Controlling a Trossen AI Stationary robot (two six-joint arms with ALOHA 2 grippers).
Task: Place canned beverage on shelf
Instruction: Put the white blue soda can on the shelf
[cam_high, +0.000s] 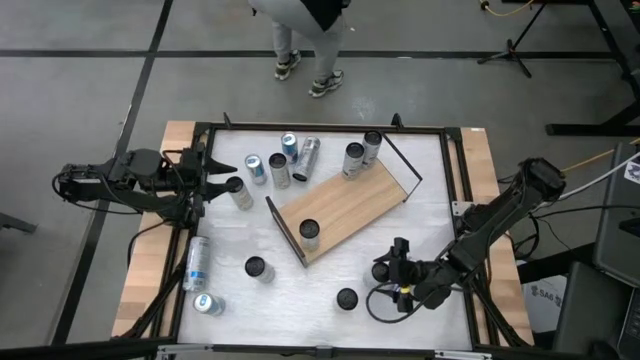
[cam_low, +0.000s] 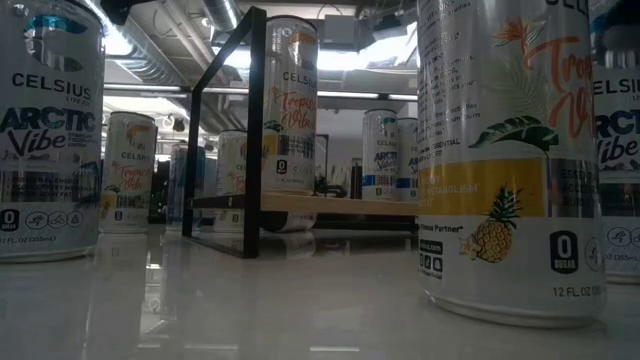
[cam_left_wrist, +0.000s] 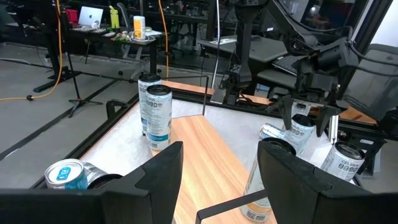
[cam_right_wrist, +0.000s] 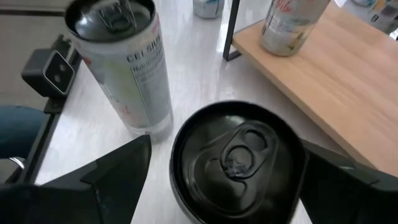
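Observation:
The shelf (cam_high: 350, 205) is a wood-grain board in a thin dark frame, lying slantwise mid-table. One can (cam_high: 310, 232) stands on its near end and two (cam_high: 353, 158) at its far end. A black-topped can (cam_right_wrist: 236, 155) stands upright on the white table off the shelf's near right side. My right gripper (cam_high: 392, 265) is open and slants down over it, one finger on either side of its top. My left gripper (cam_high: 222, 172) stands open at the table's far left with nothing between its fingers, beside a standing can (cam_high: 238, 190).
Several cans (cam_high: 280, 165) crowd the far edge left of the shelf. Two cans (cam_high: 258, 268) (cam_high: 347, 298) stand on the near table, the second close to the black-topped one. Two more cans (cam_high: 197, 262) are at the left edge, one lying and the nearer one upright. A person's legs (cam_high: 305, 50) show beyond the far edge.

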